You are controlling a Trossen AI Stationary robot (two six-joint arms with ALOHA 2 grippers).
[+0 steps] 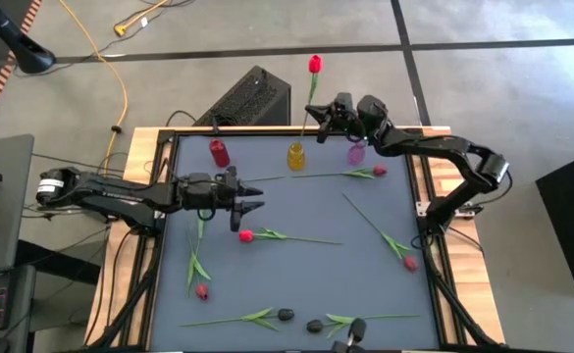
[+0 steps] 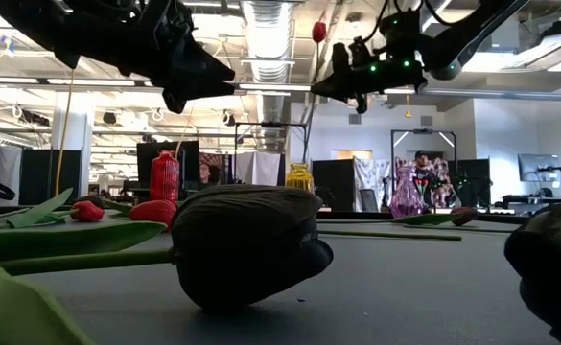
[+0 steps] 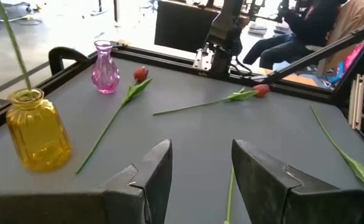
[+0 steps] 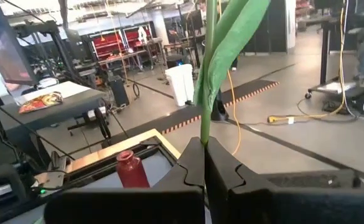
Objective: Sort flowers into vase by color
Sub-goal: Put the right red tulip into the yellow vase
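Observation:
A red flower [image 1: 314, 65] stands upright over the yellow vase [image 1: 295, 155] at the table's far edge. Its stem [image 3: 10, 43] reaches into the vase's mouth. My right gripper [image 1: 316, 116] is shut on that stem above the vase. A red vase [image 1: 218, 152] and a pink vase [image 1: 356, 152] flank the yellow one. My left gripper [image 1: 254, 200] hovers open over the table's left middle, with nothing between its fingers, just beyond a red flower [image 1: 245, 235] that lies flat. More red, maroon and black flowers lie on the mat. My right gripper pinches the red flower's green stem [image 4: 203, 134] between its two fingertips, below a leaf. The fingers lie about level, coming from the table's right, across the stem. The flower stands upright, head above the fingers, with its lower stem in the yellow vase's mouth.
Flowers lie at the far right [image 1: 378, 171], the right [image 1: 409, 262] and the near left [image 1: 201, 290]. Black-headed ones [image 1: 285, 314] lie along the near edge, and one fills the low view [image 2: 246, 244]. A black box [image 1: 252, 98] stands behind the table.

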